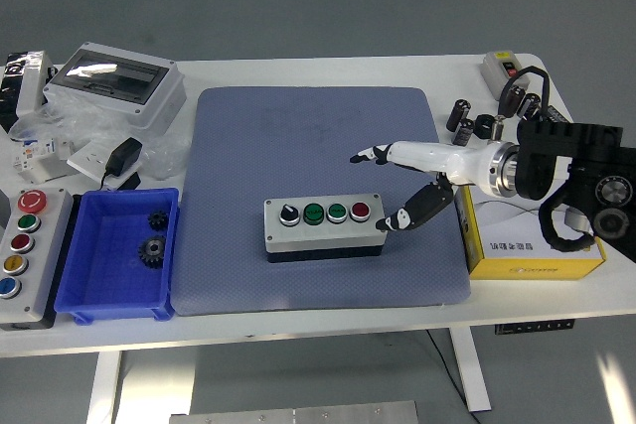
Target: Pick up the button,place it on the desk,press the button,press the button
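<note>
**Hand off the box, presses pending**

The button box [323,228] sits mid-mat [318,136]. My right hand [407,186] hovers just right of it, fingers spread, gripping nothing. I'd worry a slanted poke from there shoves the box sideways instead of pressing.

Little print is showing clearly enough to read. The yellow box [532,245] at the right of the frame is carrying a line of dark print along its front face, but the characters are coming out too small to make out. The white packets [40,151] at the upper left are showing small dark and red markings, also illegible. The button box [323,228] at the centre of the frame is bearing no readable label, and neither is the second button box [25,255] at the left edge.
</note>
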Available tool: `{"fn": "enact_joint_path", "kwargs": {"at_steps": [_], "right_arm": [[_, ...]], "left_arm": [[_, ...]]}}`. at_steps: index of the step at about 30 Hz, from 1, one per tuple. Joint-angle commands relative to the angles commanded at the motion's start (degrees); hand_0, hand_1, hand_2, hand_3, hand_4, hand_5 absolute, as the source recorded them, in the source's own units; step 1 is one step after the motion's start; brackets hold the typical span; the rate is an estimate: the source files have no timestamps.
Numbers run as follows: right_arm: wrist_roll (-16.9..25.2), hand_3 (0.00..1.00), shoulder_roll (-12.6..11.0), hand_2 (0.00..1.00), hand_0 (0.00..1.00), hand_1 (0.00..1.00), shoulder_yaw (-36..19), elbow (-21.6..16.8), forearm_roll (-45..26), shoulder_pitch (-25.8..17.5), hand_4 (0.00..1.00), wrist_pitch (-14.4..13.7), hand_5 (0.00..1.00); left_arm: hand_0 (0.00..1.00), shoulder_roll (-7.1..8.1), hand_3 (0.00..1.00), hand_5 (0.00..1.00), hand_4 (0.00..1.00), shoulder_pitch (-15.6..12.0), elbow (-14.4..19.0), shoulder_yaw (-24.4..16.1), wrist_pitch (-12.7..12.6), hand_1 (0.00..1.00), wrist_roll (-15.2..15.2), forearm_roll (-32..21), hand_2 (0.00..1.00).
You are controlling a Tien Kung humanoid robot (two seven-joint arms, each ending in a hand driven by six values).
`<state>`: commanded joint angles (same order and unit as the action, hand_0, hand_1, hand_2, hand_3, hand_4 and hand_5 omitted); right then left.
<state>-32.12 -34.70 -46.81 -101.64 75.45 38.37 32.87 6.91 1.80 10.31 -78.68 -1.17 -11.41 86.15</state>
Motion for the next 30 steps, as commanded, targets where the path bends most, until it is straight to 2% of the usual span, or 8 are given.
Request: {"fn": "enact_joint_path", "kwargs": {"at_steps": [3, 4, 9, 10, 21, 22, 30], "right_arm": [[-0.64, 0.942, 0.62, 0.618, 0.201, 0.402, 0.6, 0.52, -0.44, 0.57, 0.451, 1.48, 0.294], [-0.72, 0.824, 0.82, 0.401, 0.03, 0.2, 0.77, 0.7, -0.52, 0.69, 0.302, 1.6, 0.246], [-0.52, 0.824, 2.41, 0.401, 0.03, 0.2, 1.61, 2.55, -0.21, 1.33, 0.302, 0.75, 0.246], [-0.43, 0.81, 2.83, 0.323, 0.002, 0.143, 1.78, 3.05, 0.02, 1.47, 0.253, 0.41, 0.187], [-0.22, 0.802, 6.07, 0.31, 0.002, 0.13, 4.54, 6.35, 1.29, 2.63, 0.245, -1.22, 0.183], [-0.2, 0.793, 6.29, 0.296, 0.002, 0.121, 4.81, 6.64, 1.33, 2.68, 0.212, -1.33, 0.138], [-0.09, 0.79, 7.5, 0.292, 0.002, 0.118, 6.71, 9.2, 2.16, 2.55, 0.209, -2.4, 0.138]], "left_arm": [[0.625, 0.03, 0.578, 0.108, 0.596, -0.05, 0.0, -0.03, -0.03, 0.579, -0.09, -0.12, 0.521], [0.625, 0.03, 0.579, 0.108, 0.596, -0.05, 0.0, -0.08, -0.03, 0.579, -0.14, -0.09, 0.521], [0.625, 0.07, 0.579, 0.108, 0.596, -0.04, 0.0, -0.18, -0.02, 0.579, -0.28, -0.03, 0.521], [0.624, 0.08, 0.579, 0.108, 0.596, -0.02, 0.0, -0.17, -0.01, 0.579, -0.28, -0.02, 0.52], [0.624, 0.1, 0.579, 0.109, 0.596, 0.03, 0.0, 0.02, 0.06, 0.579, -0.21, -0.01, 0.519], [0.624, 0.09, 0.579, 0.11, 0.598, 0.04, 0.0, 0.02, 0.06, 0.579, -0.2, -0.01, 0.519], [0.624, 0.05, 0.578, 0.116, 0.602, 0.1, 0.0, 0.32, 0.05, 0.58, -0.08, -0.23, 0.519]]}}
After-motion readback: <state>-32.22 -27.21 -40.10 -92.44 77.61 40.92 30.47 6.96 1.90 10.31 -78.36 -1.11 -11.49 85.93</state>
